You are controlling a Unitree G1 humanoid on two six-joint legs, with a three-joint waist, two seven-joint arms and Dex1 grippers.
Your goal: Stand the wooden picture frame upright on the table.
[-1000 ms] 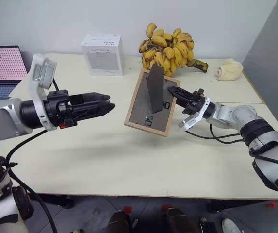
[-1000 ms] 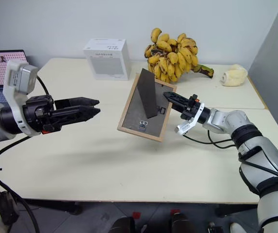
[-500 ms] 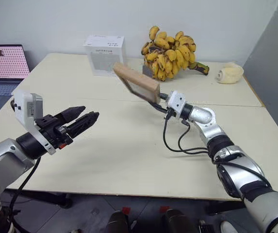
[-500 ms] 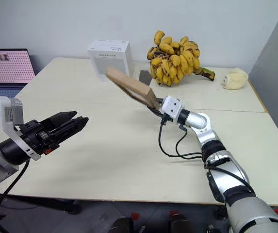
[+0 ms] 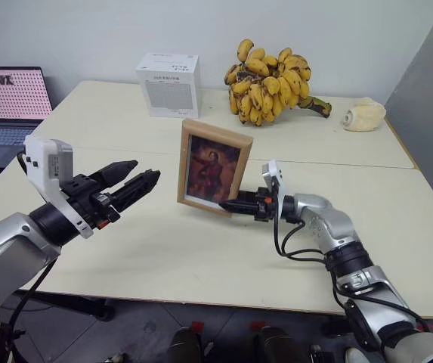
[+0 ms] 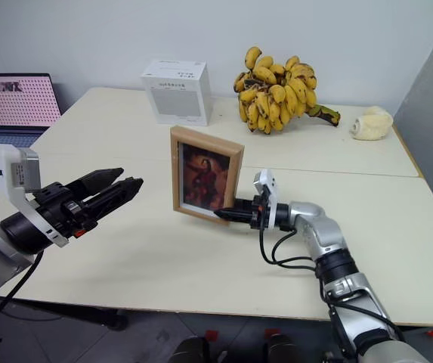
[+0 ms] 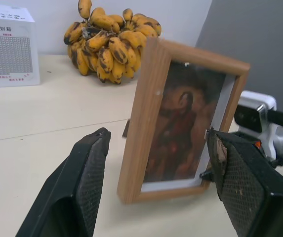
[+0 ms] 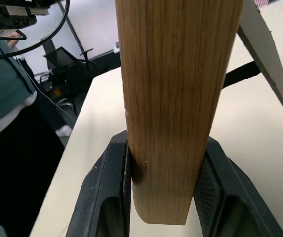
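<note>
Right gripper (image 5: 235, 205) clamped on wooden picture frame (image 5: 212, 166) lower corner, left gripper (image 5: 142, 178) released, stand flap hidden behind

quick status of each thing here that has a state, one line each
wooden picture frame: upright, picture side facing the robot, stand flap out behind, gripped at its lower right corner
right claw: shut on the frame's edge
left claw: open, holding nothing, apart from the frame
laptop: open, screen lit
white box: upright, closed

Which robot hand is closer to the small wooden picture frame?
Right. The right gripper clamps the small wooden picture frame at its lower corner; the left gripper hovers open beside it, not touching.
</note>
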